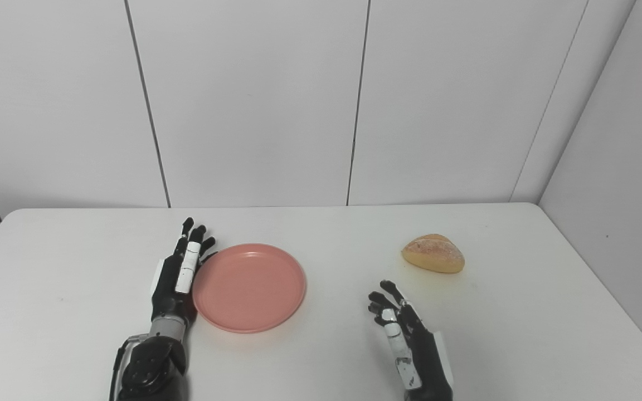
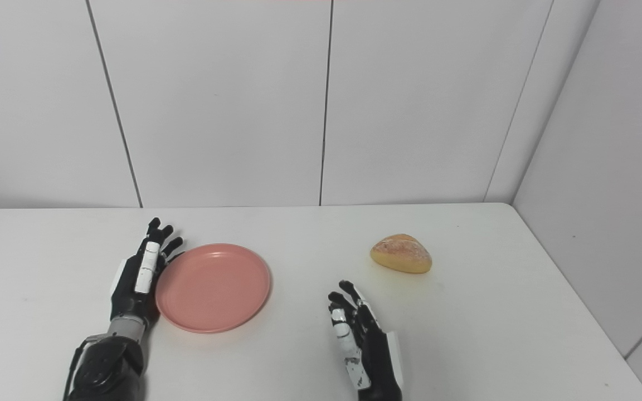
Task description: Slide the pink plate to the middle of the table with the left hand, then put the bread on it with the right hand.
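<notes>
The pink plate [image 1: 249, 287] lies flat on the white table [image 1: 321, 345], left of its middle. My left hand [image 1: 179, 273] stands on edge against the plate's left rim, fingers straight and apart, holding nothing. The bread [image 1: 433, 253], a golden roll, rests on the table toward the right rear. My right hand [image 1: 404, 334] is near the front edge, open with fingers spread and pointing up the table, well short of the bread and to its left.
White wall panels [image 1: 254, 100] rise behind the table's rear edge, and a side wall [image 1: 622, 167] runs close along the right edge. Bare tabletop lies between the plate and the bread.
</notes>
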`<state>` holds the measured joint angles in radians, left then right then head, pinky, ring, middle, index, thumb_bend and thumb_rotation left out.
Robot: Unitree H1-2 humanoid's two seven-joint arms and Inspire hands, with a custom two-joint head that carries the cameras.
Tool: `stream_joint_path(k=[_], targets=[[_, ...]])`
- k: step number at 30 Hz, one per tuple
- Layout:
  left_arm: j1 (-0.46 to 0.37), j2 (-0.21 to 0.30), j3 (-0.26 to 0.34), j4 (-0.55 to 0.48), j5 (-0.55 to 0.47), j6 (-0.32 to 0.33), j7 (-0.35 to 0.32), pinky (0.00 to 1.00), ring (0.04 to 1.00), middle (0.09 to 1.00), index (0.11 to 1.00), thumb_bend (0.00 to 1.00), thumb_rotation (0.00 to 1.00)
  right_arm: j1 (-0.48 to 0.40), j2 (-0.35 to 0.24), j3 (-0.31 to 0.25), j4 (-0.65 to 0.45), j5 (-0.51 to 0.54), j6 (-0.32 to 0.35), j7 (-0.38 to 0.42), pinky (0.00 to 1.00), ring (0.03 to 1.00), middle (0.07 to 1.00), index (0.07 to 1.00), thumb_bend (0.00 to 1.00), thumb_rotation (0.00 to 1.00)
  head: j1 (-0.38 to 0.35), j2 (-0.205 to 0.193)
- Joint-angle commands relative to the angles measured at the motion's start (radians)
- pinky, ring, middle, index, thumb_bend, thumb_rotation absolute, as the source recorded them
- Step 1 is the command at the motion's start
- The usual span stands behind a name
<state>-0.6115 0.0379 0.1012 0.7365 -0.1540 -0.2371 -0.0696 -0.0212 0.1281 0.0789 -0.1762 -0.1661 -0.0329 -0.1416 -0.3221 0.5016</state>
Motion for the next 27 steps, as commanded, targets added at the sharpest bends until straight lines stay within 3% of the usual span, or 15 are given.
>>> stream_joint_path(k=[1, 6, 9, 14, 18, 23, 27], targets=[[0.054, -0.022, -0.005, 0.066, -0.005, -0.018, -0.015, 0.83, 0.901, 0.959, 0.984, 1.0, 0.83, -0.061, -0.04, -0.018, -0.071, -0.031, 0.039, 0.017, 0.77, 0.774, 0.783, 0.84, 0.8, 0.84, 0.002, -0.002], [0.046, -0.021, -0.002, 0.088, -0.005, -0.029, -0.018, 0.84, 0.906, 0.963, 0.983, 1.0, 0.83, -0.15, -0.184, -0.012, -0.147, -0.187, 0.133, 0.088, 0.68, 0.747, 0.808, 0.874, 0.84, 0.86, -0.004, -0.014], [0.038, -0.016, -0.002, 0.104, -0.005, -0.038, -0.024, 0.85, 0.911, 0.969, 0.986, 1.0, 0.83, -0.208, -0.257, -0.018, -0.171, -0.241, 0.184, 0.134, 0.65, 0.75, 0.801, 0.853, 0.87, 0.78, -0.009, -0.016], [0.028, -0.014, 0.005, 0.119, -0.014, -0.042, -0.036, 0.87, 0.917, 0.977, 0.99, 1.0, 0.82, -0.297, -0.352, -0.012, -0.202, -0.344, 0.313, 0.22, 0.6, 0.729, 0.784, 0.853, 0.97, 0.74, -0.012, -0.021], [0.024, -0.014, 0.01, 0.126, -0.016, -0.044, -0.041, 0.87, 0.913, 0.972, 0.983, 1.0, 0.81, -0.361, -0.422, 0.007, -0.206, -0.453, 0.392, 0.296, 0.6, 0.712, 0.778, 0.846, 0.98, 0.68, -0.012, -0.023], [0.022, -0.016, 0.012, 0.128, -0.02, -0.041, -0.046, 0.85, 0.91, 0.965, 0.976, 1.0, 0.81, -0.419, -0.499, 0.033, -0.184, -0.545, 0.385, 0.346, 0.59, 0.702, 0.787, 0.82, 0.99, 0.58, -0.009, -0.026], [0.023, -0.018, 0.014, 0.124, -0.025, -0.03, -0.047, 0.86, 0.91, 0.954, 0.978, 1.0, 0.82, -0.459, -0.567, 0.051, -0.146, -0.607, 0.352, 0.362, 0.64, 0.774, 0.827, 0.819, 1.0, 0.54, -0.007, -0.026]])
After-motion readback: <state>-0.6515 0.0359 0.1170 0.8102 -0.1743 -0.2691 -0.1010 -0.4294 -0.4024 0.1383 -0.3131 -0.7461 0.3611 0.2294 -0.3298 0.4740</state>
